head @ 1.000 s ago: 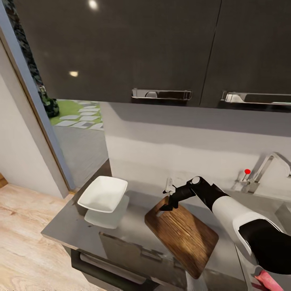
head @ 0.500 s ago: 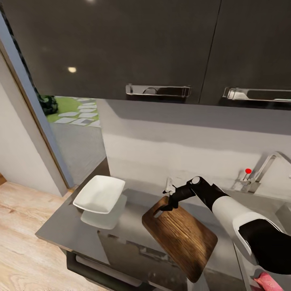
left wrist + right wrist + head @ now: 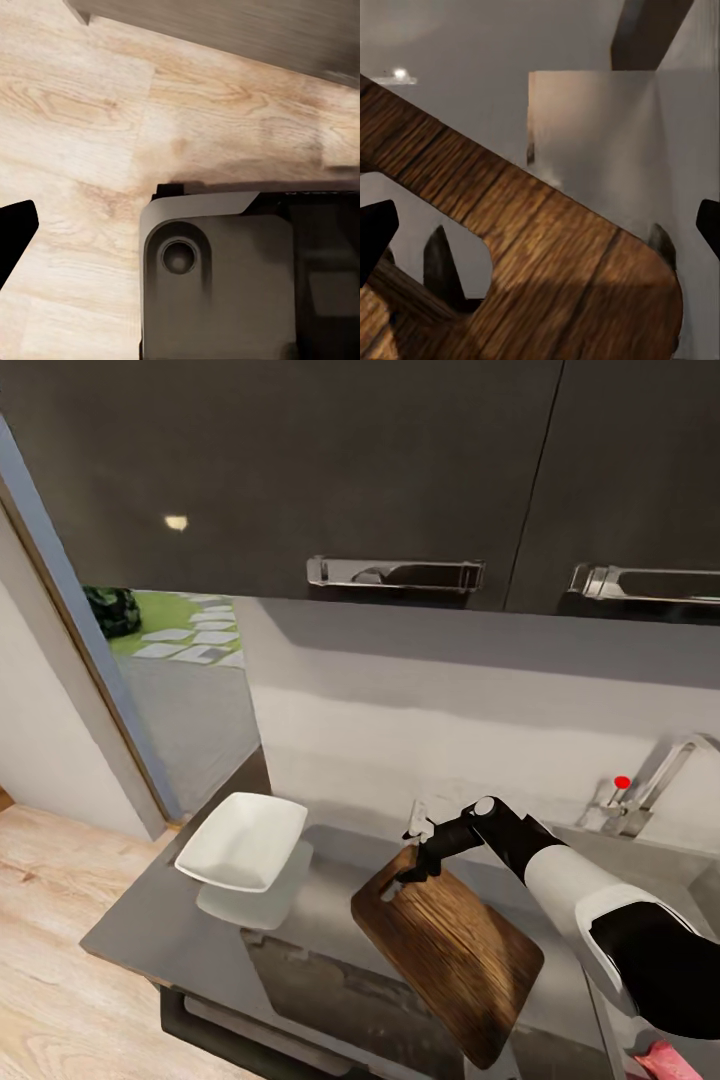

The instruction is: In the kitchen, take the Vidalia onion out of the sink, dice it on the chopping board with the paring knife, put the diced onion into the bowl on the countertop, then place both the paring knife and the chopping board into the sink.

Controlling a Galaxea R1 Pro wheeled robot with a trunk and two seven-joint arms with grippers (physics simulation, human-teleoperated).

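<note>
- Against the earlier head pictures the whole scene has slid a little: the cabinet handles sit higher and the bowl lies slightly lower and further left, so the camera has moved rather than the things. The right arm and the chopping board [image 3: 450,950] keep the same pose relative to each other.
- The right gripper [image 3: 418,863] is at the handle-hole end of the board, the end nearest the back wall. In the right wrist view its dark fingertips [image 3: 376,232] stand wide apart on either side of the board's corner, and I cannot tell whether they grip it.
- The board is brown wood-grain, rectangular with rounded corners, and lies diagonally on the countertop [image 3: 150,930], one corner stopping short of the front edge.
- The bowl [image 3: 242,842], a shallow white square dish, stands beside the board on the side away from the sink [image 3: 690,870], well apart from the board.
- The chrome tap with its red knob [image 3: 622,783] rises behind the sink, beyond the board.
- The left wrist view shows pale wood floor [image 3: 90,112] and a dark grey part of the robot's body; the left gripper's opening cannot be told.
</note>
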